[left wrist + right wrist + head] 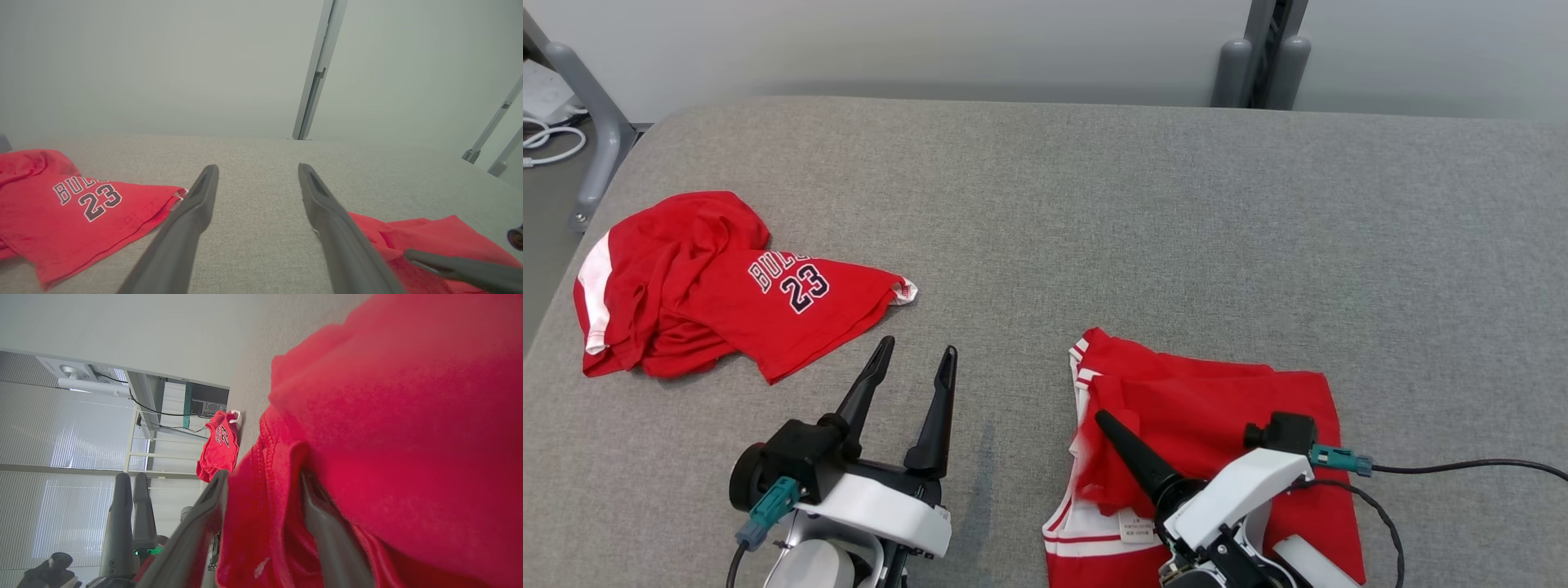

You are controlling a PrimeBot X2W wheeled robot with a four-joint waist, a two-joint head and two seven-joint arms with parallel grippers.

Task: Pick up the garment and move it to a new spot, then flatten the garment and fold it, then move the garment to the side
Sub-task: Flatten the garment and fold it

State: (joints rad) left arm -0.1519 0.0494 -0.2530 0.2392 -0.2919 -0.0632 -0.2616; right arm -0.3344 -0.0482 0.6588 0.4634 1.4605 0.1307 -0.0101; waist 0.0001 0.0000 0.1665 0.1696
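Now, two red garments: crumpled garment (pixel 727 302), folded garment (pixel 1225 408). Left gripper (pixel 917 349) wide apart, empty; right gripper (pixel 263 475) spread, straddling the folded garment's edge.

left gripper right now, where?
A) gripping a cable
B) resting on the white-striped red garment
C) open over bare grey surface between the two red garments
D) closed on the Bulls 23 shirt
C: the left gripper has its fingers spread over the grey surface, with the Bulls 23 shirt to its left and the white-striped red garment to its right, touching neither.
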